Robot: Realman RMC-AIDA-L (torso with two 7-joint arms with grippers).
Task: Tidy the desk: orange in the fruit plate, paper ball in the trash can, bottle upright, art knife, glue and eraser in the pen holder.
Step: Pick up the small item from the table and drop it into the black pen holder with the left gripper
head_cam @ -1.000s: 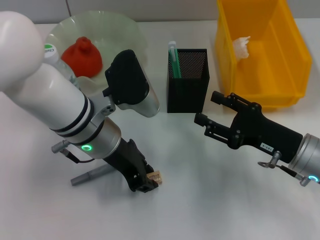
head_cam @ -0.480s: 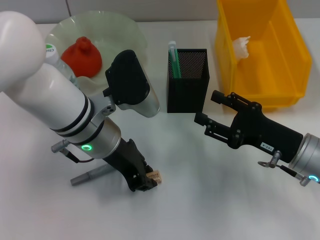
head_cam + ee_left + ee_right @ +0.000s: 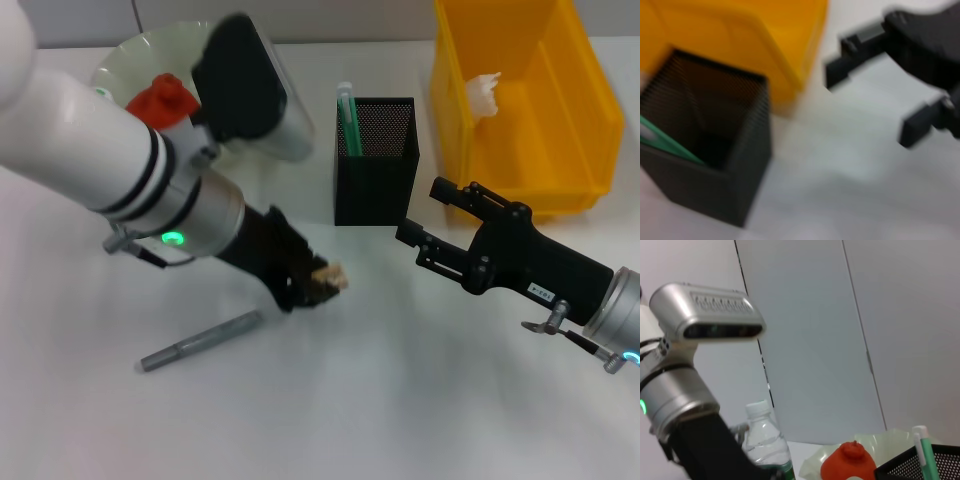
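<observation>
The tan eraser point(image 3: 331, 277) is pinched in the left gripper point(image 3: 318, 284) above mid-counter. The black mesh pen holder point(image 3: 375, 160), orange point(image 3: 165, 97) in the pale-green fruit plate point(image 3: 130, 55), and paper ball point(image 3: 486, 92) inside the yellow trash can point(image 3: 520, 100) line the far edge.

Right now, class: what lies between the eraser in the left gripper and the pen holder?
In the head view, only bare white desk separates the eraser, held by the left gripper, from the pen holder.

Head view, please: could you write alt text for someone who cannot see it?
The left gripper holds a tiny tan eraser block above the white desk, near a black mesh pen holder. The right gripper, open, hovers before a yellow bin; a grey pen-like stick lies on the desk.
</observation>
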